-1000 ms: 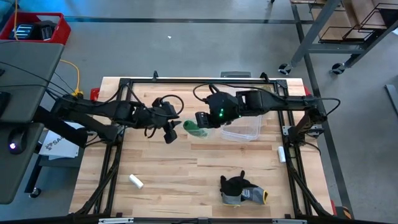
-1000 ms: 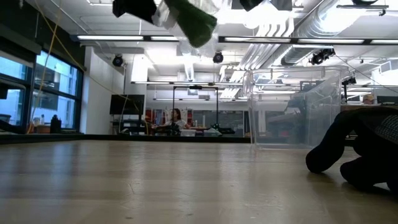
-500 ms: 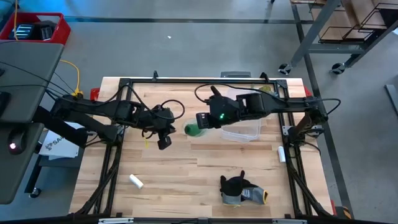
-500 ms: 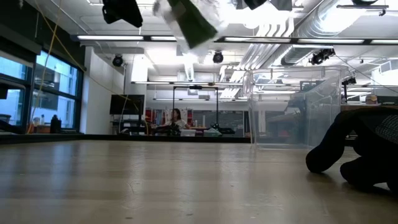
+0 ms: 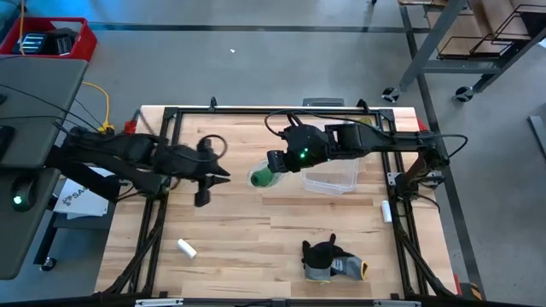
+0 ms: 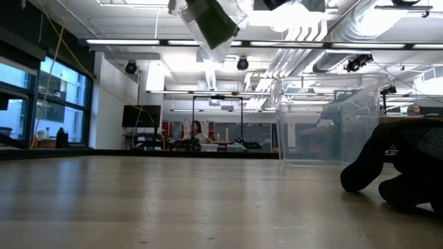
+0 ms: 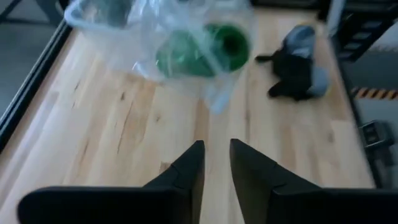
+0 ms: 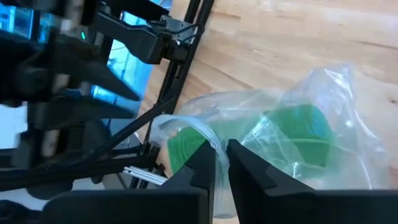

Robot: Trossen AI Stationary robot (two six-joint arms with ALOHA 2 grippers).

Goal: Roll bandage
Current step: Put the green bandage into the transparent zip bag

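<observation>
The bandage is a compact bright green roll [image 5: 262, 177] inside a clear plastic bag [image 7: 186, 43]. It hangs high above the table in the low view [image 6: 211, 24]. My right gripper [image 5: 275, 164] is shut on the bag near the table's middle. My left gripper [image 5: 203, 189] is farther toward the table's left edge, apart from the bag. Its fingers [image 7: 214, 168] stand a narrow gap apart with nothing between them and point toward the bag. My right gripper pinches the clear bag's film [image 8: 211, 144] between its two fingers, beside the green roll [image 8: 298, 134]. The fingers come from the table's right side, slanting down. The bag hangs from them clear of the table with the roll inside.
A clear plastic container [image 5: 333, 177] stands just right of the bag. A dark grey glove [image 5: 328, 258] lies near the front edge. A small white cylinder [image 5: 187, 248] lies at the front left. Bare wooden table [image 5: 256, 222] lies between them.
My left gripper has drawn back toward the table's left edge, away from the bag, and has gone out of the low view. The bag with the green roll has stayed up in my right gripper and has swung a little.
</observation>
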